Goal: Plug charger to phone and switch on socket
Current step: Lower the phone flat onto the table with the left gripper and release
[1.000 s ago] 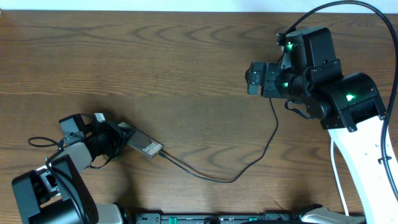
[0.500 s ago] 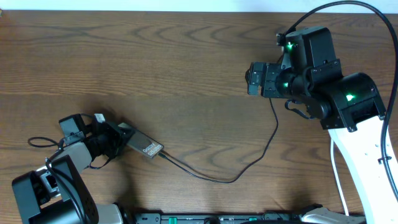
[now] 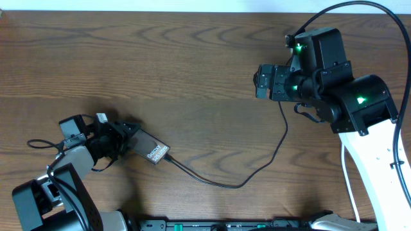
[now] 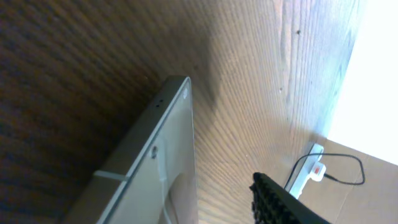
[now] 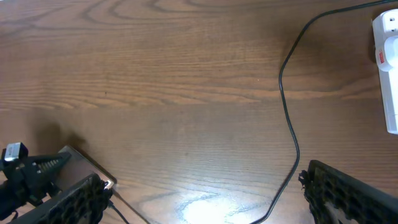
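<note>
Eyes on the overhead feed: the phone (image 3: 151,150) lies flat on the tabletop (image 3: 160,64) at the lower left of the frame, angled, with its white lettering at its lower right end. My left tool (image 3: 130,137) sits at the phone's upper left end with its jaws spread to either side, not clamped. The left wrist view backs that up. The phone's pale edge (image 4: 161,149) fills the left of the picture, one ribbed finger (image 4: 280,199) shows at the lower right, and there is bare wood between them.

The charger (image 3: 241,185) runs from the phone's lower right end, dips toward the bottom of the frame, then climbs to the upper right and passes under my right arm. Its tip meets the phone's end, but I cannot tell from here whether it is fully seated.

My right tool (image 3: 259,81) hangs at the upper right, pointing left, open and holding nothing; in the right wrist view its two fingers (image 5: 348,193) stand far apart at the bottom corners. The socket (image 5: 389,68) shows at the right edge of that view, white with a red mark, near the black cable. The tool is not touching it.
</note>
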